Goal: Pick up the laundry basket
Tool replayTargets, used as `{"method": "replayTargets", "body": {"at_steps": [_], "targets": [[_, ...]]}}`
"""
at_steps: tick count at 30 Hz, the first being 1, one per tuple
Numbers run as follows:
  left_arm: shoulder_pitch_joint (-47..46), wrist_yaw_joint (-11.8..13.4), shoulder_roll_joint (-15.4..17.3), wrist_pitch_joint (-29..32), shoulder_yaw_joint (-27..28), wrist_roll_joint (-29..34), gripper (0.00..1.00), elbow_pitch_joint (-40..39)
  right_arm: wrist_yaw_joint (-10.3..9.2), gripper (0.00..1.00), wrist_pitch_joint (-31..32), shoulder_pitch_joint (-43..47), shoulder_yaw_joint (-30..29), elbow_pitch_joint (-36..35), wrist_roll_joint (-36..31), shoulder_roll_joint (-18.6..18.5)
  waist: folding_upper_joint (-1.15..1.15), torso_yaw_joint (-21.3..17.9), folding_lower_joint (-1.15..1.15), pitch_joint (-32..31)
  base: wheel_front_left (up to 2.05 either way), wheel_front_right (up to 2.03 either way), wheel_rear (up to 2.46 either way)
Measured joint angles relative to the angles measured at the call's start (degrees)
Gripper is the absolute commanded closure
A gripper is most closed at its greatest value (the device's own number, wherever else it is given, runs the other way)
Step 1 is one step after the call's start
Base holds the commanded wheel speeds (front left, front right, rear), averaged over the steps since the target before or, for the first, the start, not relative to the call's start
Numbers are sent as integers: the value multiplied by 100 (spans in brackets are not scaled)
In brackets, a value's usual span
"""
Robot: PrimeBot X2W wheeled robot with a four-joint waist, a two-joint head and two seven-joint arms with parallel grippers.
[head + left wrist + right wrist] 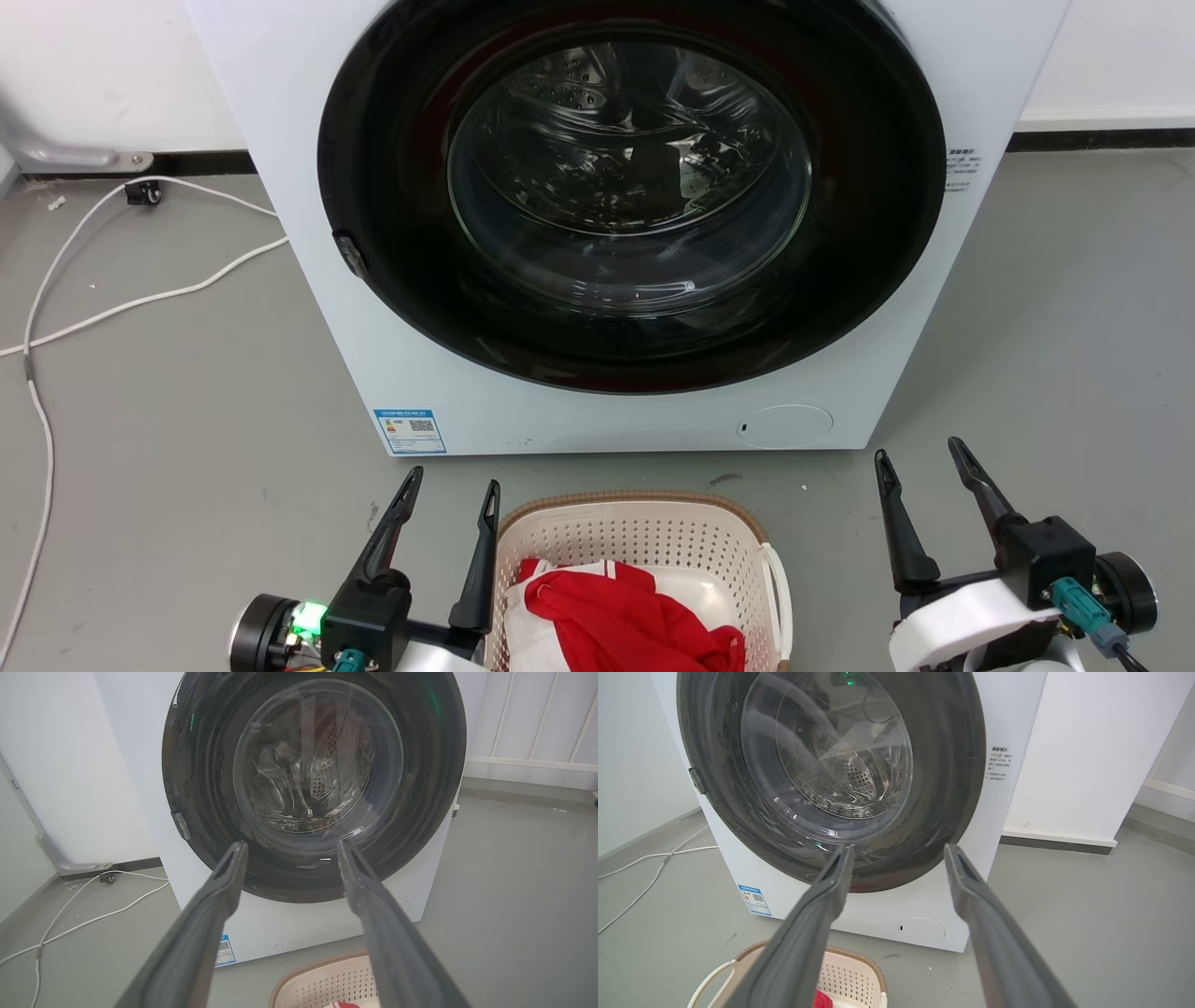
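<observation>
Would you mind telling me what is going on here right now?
The robot faces a closed front-loading washing machine. A laundry basket with red and white clothing sits on the floor, between its arms. The left tool and right tool are both open and hold nothing; the basket is not yet picked up.

Two sets of jaws were in view, each with two dark fingers (386,532). Ahead of them stood one white washing machine (579,411) bearing one blue label (410,430) and one round cover (784,426). Between the jaws sat one laundry basket (644,532) holding one red garment (635,621). Two white cable strands (154,298) lay beyond the left jaws.
</observation>
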Motion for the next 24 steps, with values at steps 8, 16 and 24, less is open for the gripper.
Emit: {"method": "replayTargets", "body": {"at_steps": [8,16,24], "targets": [[-103,-82,-44,0,92,-14,0,238,0,0,46,-146,0,15,-70,0,0,-19,0,366,0,0,0],[-946,-191,30,-1,261,-16,0,917,0,0,343,-748,-16,140,-215,-1,0,-33,0,1252,0,0,0],[-2560,-403,245,-1,390,-255,0,2974,1,0,804,-1756,-27,658,-438,-2,0,-35,1,2727,0,0,0]]}}
